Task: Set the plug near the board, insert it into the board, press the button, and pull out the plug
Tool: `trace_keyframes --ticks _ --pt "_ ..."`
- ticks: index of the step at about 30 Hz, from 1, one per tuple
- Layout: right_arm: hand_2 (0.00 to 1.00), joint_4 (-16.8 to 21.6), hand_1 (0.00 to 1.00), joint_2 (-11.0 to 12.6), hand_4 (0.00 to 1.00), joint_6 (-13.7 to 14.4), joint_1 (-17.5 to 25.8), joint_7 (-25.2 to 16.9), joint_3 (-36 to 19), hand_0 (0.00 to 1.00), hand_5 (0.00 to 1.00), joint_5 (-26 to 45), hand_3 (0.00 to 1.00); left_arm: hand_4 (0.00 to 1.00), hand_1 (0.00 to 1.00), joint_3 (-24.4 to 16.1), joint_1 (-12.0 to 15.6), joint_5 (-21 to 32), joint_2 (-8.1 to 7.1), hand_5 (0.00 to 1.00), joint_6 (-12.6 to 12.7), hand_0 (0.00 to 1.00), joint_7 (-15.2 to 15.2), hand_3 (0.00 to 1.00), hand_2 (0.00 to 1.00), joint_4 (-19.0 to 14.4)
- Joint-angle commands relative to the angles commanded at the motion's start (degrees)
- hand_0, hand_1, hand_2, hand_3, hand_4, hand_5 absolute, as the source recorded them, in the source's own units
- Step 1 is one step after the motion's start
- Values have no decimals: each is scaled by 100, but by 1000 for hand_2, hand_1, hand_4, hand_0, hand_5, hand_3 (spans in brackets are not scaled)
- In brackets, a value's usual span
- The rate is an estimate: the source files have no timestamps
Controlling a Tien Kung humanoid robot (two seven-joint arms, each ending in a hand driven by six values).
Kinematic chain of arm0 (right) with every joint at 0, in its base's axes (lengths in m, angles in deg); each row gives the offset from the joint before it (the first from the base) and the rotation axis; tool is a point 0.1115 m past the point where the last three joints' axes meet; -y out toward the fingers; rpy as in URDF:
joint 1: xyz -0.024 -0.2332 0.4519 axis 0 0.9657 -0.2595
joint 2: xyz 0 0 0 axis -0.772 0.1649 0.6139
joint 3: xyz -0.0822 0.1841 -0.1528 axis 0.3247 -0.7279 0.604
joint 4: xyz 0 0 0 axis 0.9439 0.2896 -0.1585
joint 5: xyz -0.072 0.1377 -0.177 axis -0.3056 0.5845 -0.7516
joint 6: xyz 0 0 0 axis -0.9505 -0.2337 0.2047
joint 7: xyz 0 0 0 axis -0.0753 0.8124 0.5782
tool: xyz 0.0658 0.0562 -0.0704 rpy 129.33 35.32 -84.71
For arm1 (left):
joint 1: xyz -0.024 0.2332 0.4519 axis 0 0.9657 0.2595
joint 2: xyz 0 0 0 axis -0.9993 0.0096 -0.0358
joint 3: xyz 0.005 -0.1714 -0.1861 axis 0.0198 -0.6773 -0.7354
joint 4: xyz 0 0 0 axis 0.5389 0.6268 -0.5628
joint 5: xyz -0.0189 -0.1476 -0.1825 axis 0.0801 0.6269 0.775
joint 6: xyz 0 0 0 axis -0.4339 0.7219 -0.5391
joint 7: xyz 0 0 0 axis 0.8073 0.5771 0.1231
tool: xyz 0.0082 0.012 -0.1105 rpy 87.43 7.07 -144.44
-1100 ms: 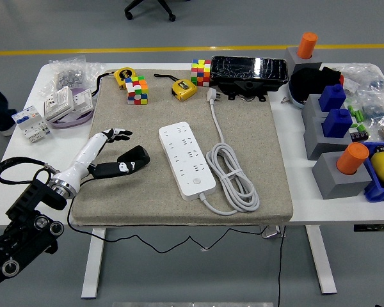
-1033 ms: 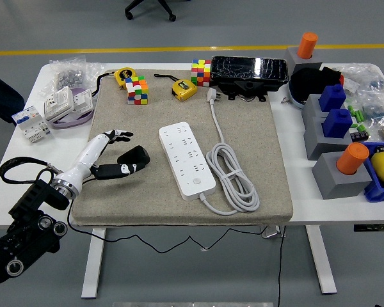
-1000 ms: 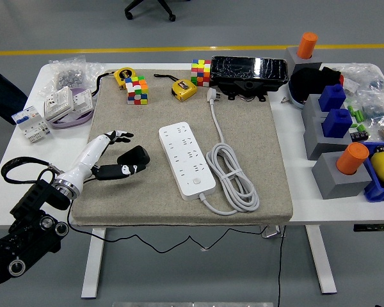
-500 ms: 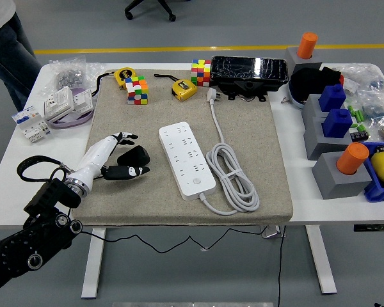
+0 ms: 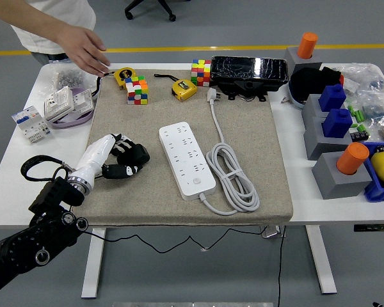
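A white power strip point(image 5: 187, 160) lies in the middle of the beige mat point(image 5: 153, 201), its round button point(image 5: 195, 181) near the front end. Its own white cable point(image 5: 233, 176) is coiled to its right and ends in a white plug point(image 5: 212, 94) at the back of the mat. Left of the strip lies a black plug point(image 5: 137, 154). My left hand point(image 5: 120, 157) is on it, fingers curled over the top and thumb along its near side. The plug rests on the mat, close to the strip.
A person's hand point(image 5: 88, 51) reaches over the far left corner, close to a yellow tape measure point(image 5: 123, 76). Two colour cubes point(image 5: 137, 89), a second tape measure point(image 5: 184, 88) and a black box point(image 5: 249, 71) line the back. Grey blocks point(image 5: 336, 173) stand right; white breakers point(image 5: 32, 123) left.
My left hand moved right and its spread fingers closed over the black plug. A person stepped up at the far left and stretched a hand over the table.
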Motion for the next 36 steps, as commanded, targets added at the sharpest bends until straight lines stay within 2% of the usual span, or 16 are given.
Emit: trace_keyframes --ticks 3,4,7,11,16,30,36 --pt "621 2 636 4 889 1 2 -1 2 576 420 -3 548 666 391 -5 3 -33 2 2 -30 355 -89 557 486 -47" --pt "621 0 636 4 889 1 3 -1 3 578 420 -1 549 656 356 -11 10 -28 -1 2 -45 328 -99 545 456 -83" --pt "621 -8 636 1 889 1 9 -1 13 578 420 3 549 656 356 -13 26 63 -21 2 -126 328 -48 545 456 -244" --pt "621 -14 636 -4 889 -2 21 0 26 577 420 9 549 638 349 71 15 412 -56 2 -252 325 7 545 446 -519" --pt "621 -11 636 -5 889 -2 16 -2 34 577 420 17 549 624 347 259 -70 625 -40 2 -278 322 19 545 443 -713" --pt "622 -10 635 -5 889 0 18 -3 74 576 420 40 549 615 343 645 -430 759 239 2 -236 323 104 547 439 -273" --pt "621 -8 635 -13 889 1 14 -4 74 577 420 45 549 616 341 701 -480 779 271 2 -238 323 107 547 437 -189"
